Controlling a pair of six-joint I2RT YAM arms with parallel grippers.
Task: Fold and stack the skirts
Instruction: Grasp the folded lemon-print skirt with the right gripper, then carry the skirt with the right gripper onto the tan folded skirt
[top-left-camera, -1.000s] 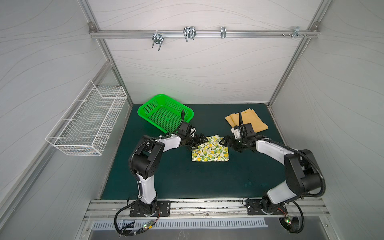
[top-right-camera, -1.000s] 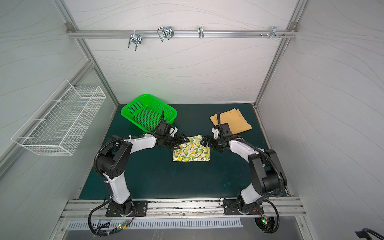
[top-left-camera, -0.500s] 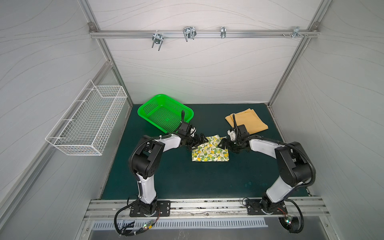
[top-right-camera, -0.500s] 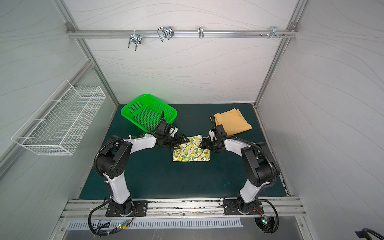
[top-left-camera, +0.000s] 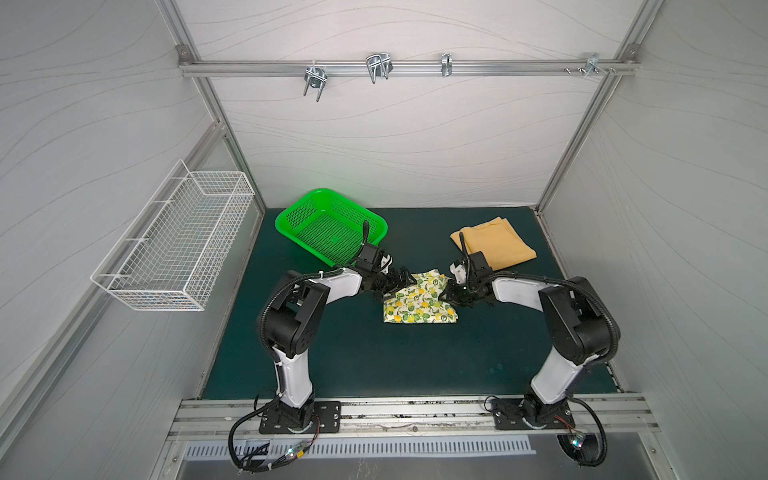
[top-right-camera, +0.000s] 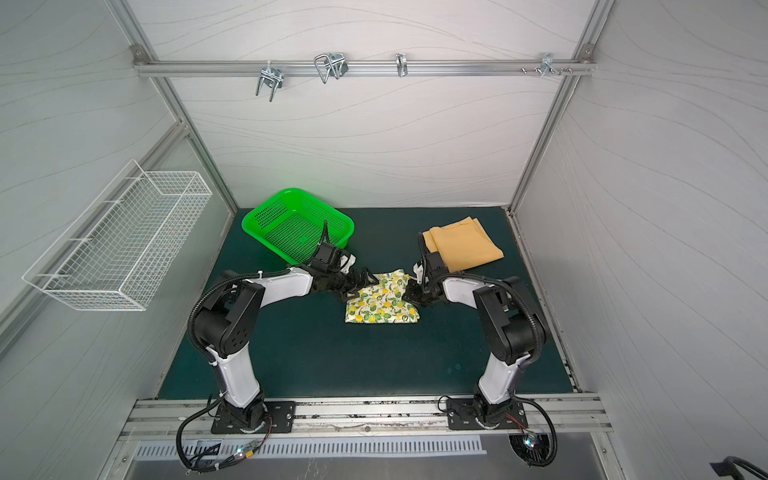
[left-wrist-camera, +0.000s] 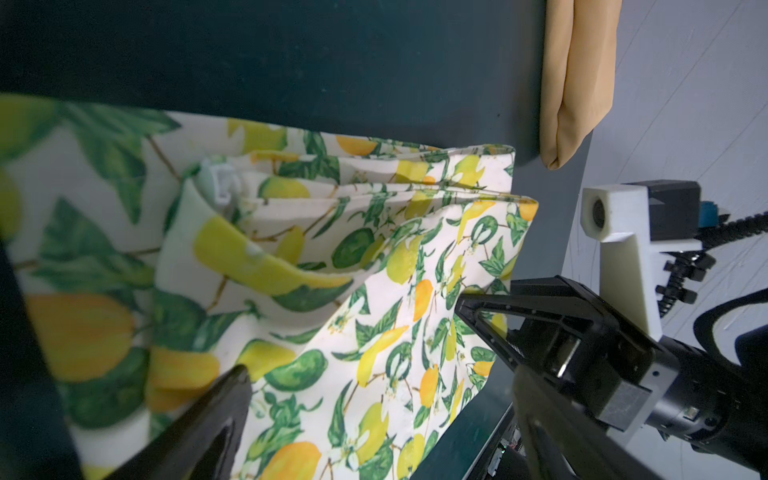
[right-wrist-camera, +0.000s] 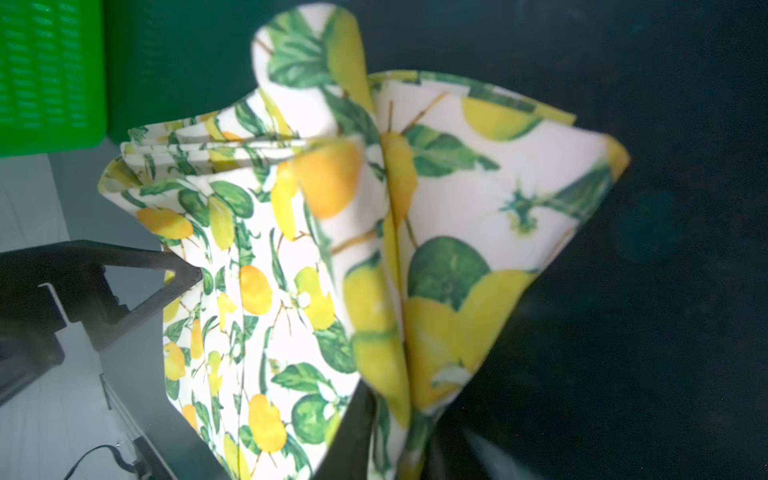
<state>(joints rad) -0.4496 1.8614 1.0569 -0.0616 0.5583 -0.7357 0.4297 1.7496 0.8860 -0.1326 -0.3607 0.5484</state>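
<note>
Left pincer (top-left-camera: 395, 287) spread wide at the far left corner of the lemon skirt (top-left-camera: 419, 308), right pincer (top-left-camera: 448, 296) pinched on the middle of its right edge, so in both top views. Lemon skirt (top-right-camera: 380, 306) folded small in the middle of the dark green tabletop (top-right-camera: 316, 357); mustard skirt (top-right-camera: 465, 245) folded flat at the back right, well apart; green basket (top-left-camera: 291, 216) at the back left. From the left wrist: wide-set black fingers (left-wrist-camera: 220, 407) astride a bunched fold of lemon cloth (left-wrist-camera: 374, 332), nothing squeezed; opposite pincer (left-wrist-camera: 471, 316) biting the far hem. From the right wrist: lemon cloth (right-wrist-camera: 291, 270) gathered to a point between closed fingertips, layered folds fanning away toward the basket's corner (right-wrist-camera: 50, 75).
</note>
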